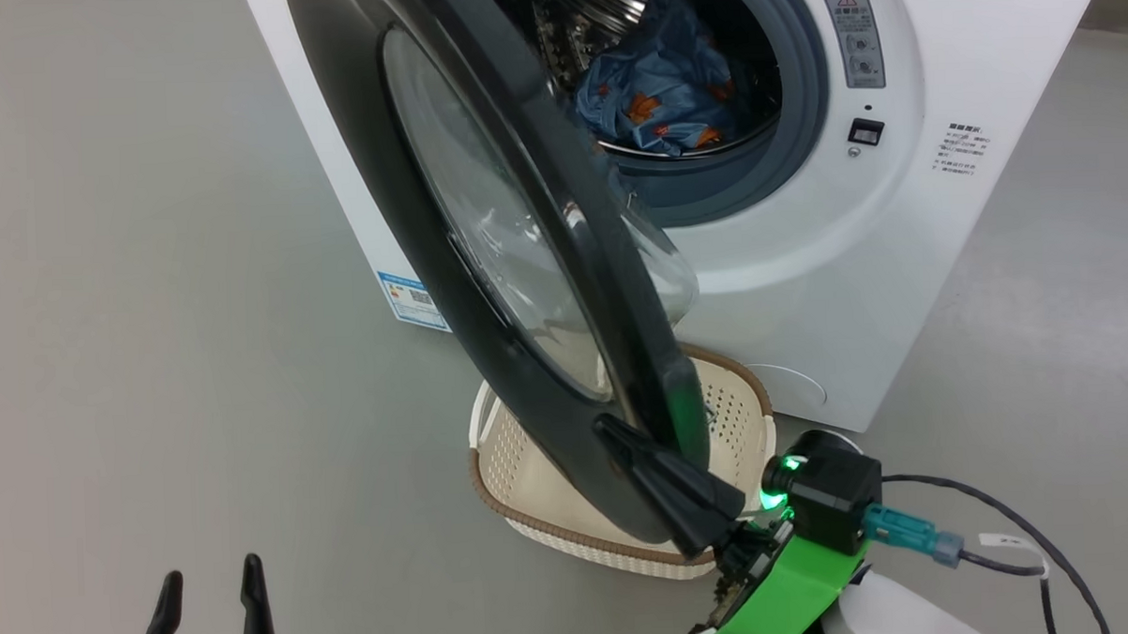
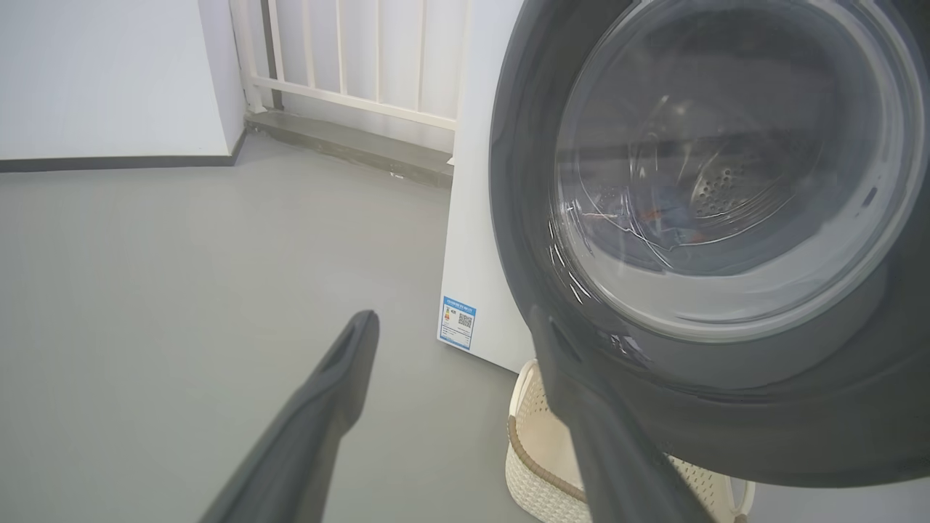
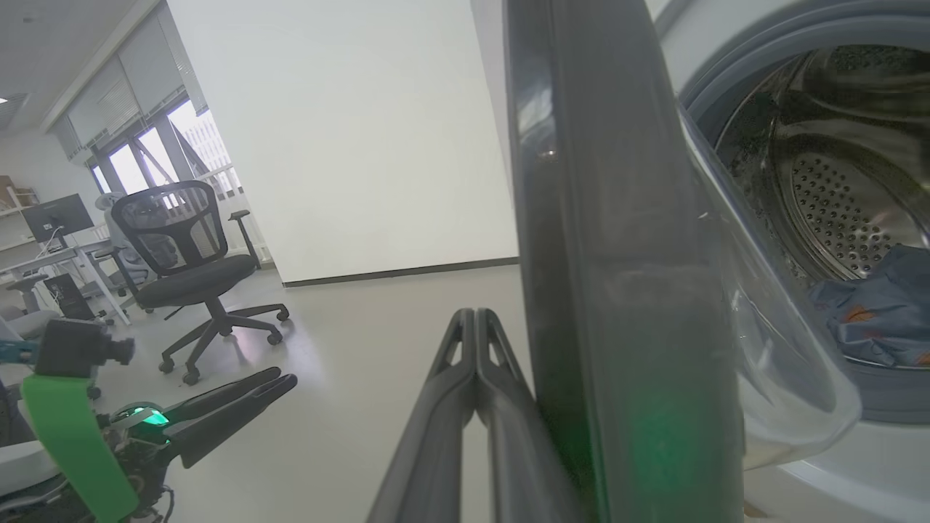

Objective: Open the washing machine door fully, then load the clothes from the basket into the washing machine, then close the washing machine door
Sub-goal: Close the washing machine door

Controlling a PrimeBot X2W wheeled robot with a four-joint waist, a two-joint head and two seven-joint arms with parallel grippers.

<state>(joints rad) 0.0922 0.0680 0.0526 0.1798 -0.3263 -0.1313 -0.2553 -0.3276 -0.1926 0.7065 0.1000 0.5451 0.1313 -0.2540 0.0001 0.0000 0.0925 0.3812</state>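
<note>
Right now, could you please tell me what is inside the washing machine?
Light blue clothes printed with orange lie in its steel drum; the half-open door covers the drum's left part.

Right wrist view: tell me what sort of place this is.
Likely an office or lab, not a home laundry: a mesh office chair, a desk with a monitor, and a washing machine.
</note>
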